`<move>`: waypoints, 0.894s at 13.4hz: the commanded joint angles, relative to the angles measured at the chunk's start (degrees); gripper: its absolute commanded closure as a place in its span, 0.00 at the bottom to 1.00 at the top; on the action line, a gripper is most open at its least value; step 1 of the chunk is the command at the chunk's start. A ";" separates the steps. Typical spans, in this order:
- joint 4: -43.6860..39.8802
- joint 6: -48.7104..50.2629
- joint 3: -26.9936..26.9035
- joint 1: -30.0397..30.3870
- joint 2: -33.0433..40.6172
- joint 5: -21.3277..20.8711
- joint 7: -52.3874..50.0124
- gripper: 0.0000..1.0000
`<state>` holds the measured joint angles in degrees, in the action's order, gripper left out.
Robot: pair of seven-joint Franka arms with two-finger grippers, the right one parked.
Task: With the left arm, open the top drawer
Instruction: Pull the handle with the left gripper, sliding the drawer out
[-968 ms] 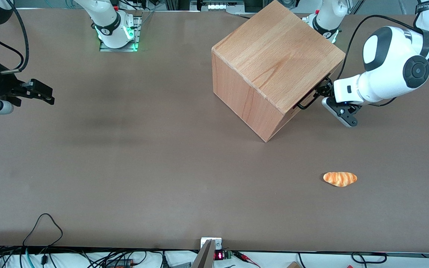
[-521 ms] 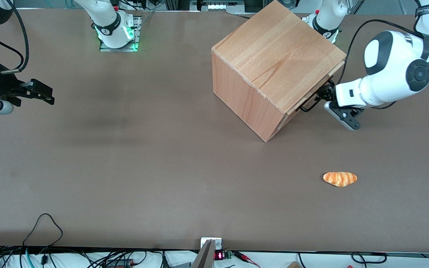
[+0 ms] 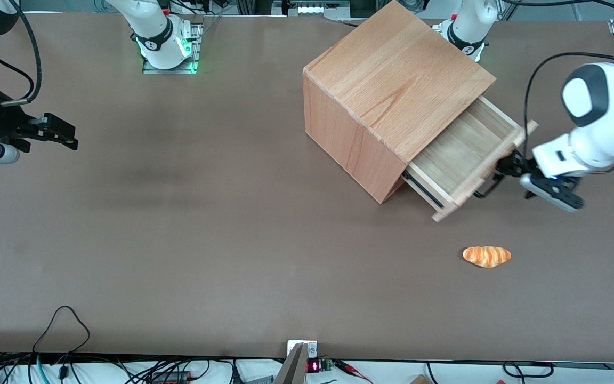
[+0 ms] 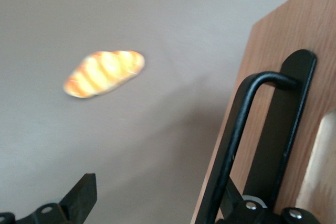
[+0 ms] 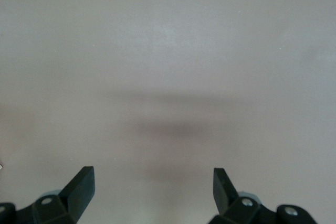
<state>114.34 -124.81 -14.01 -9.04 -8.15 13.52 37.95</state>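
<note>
Brown table (image 3: 179, 240) bearing a wood cabinet (image 3: 392, 80) set askew toward the working arm's end and, nearer the front camera and well apart, what looks like a bread roll (image 3: 486, 256), with the gripper (image 3: 500, 173) above the tabletop at the top drawer (image 3: 461, 154) handle, fingers spread.

My white shiny left arm (image 3: 597, 125) reaches high over the table.
My small black two-finger gripper (image 3: 505, 169) sits at its end, fingers spread apart.

There was one wooden cabinet (image 3: 392, 90), one open drawer (image 3: 459, 154), one bread roll (image 3: 486, 256), and one gripper (image 3: 504, 169) at the drawer's handle (image 3: 485, 188).
</note>
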 commanded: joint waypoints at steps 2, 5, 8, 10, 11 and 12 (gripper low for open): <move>-4.91 -3.68 -4.09 0.17 -4.33 0.28 3.17 0.00; -6.41 -6.32 -5.15 0.26 -5.48 0.37 4.42 0.00; -8.43 -5.10 -5.06 0.17 -5.12 0.98 1.80 0.00; -11.75 0.06 -5.06 -0.27 -5.12 0.72 -3.56 0.00; -13.34 2.44 -5.06 -0.45 -5.12 0.55 -5.58 0.00; -14.23 4.12 -4.97 -0.45 -5.04 0.37 -6.47 0.00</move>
<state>106.55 -124.61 -18.42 -8.97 -13.12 13.52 35.84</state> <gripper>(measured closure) 0.000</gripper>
